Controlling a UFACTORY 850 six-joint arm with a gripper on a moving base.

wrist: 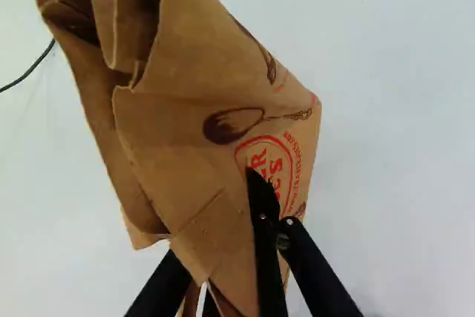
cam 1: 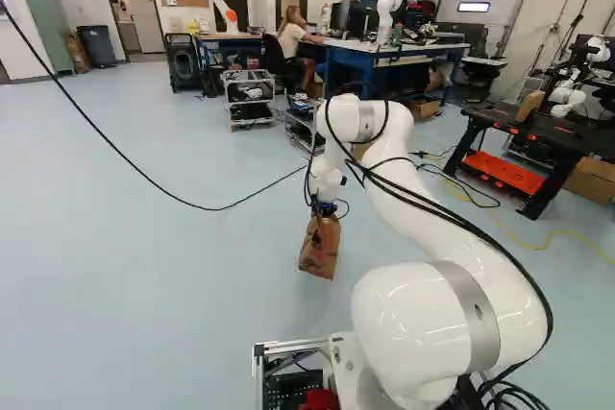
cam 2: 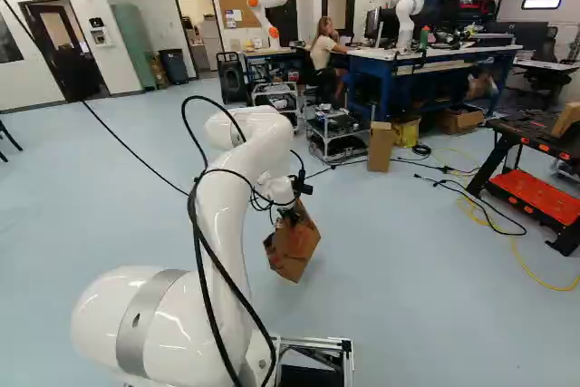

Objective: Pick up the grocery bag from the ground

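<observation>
Grocery bag of brown paper hangs tilted from the black tool at the end of the white arm, seen against the pale blue floor. It looks lifted, though the gap under its lowest corner cannot be judged. In the left base view it is just right of the middle, beyond the arm's big lower joint; in the right base view it is at about the middle, its lower part leaning over to one side. The tool is pinching the bag: in the wrist view one of its fingers lies across the printed face and the other comes in from the opposite side, with brown paper caught between them. Creased, folded layers spread ahead of the fingers, and the face carries a round red mark and dark drawings of spoons. A long black cable crosses the floor. Farther off, a cardboard box stands upright beside a metal cart, in front of the blue desk. At the right of both base views is a black workbench with a red lower shelf.
</observation>
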